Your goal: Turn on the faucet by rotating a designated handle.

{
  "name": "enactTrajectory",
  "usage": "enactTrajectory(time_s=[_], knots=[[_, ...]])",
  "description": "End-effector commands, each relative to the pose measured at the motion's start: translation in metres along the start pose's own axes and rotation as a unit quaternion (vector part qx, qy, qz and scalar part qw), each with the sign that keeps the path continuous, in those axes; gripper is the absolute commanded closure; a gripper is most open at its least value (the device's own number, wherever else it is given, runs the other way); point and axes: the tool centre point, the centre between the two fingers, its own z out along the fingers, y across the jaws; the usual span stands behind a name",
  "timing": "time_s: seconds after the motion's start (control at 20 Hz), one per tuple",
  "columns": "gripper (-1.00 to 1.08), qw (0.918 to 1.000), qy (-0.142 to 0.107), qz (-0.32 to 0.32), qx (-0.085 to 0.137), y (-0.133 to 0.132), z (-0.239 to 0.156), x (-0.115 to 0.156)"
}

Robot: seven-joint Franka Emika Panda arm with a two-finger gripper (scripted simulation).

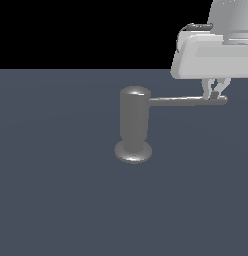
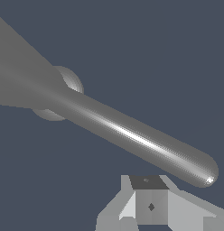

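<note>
The faucet (image 1: 134, 117) is a grey upright cylinder with a rounded top on a round base disc (image 1: 133, 152). Its handle (image 1: 188, 101), a slim grey rod, sticks out level toward the exterior view's right. My gripper (image 1: 214, 93) hangs at the rod's outer end, fingertips against it near the tip. In the wrist view the handle (image 2: 132, 135) runs diagonally, with the faucet body (image 2: 19, 81) and base disc (image 2: 72, 83) beyond it. The gripper (image 2: 150, 200) has its fingers together beside the rod's rounded tip, not around it. It holds nothing.
A flat dark blue-grey floor (image 1: 56, 200) spreads around the faucet. The white hand and wrist (image 1: 211, 55) fill the upper right of the exterior view, above the handle's end.
</note>
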Motion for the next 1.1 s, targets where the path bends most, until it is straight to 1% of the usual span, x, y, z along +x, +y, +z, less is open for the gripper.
enactTrajectory(time_s=[0.0, 1.05], knots=[[1.08, 1.0, -0.007, -0.001, 0.001, 0.003, 0.008, 0.005], [1.08, 0.9999, -0.013, 0.005, 0.004, 0.045, 0.015, 0.051]])
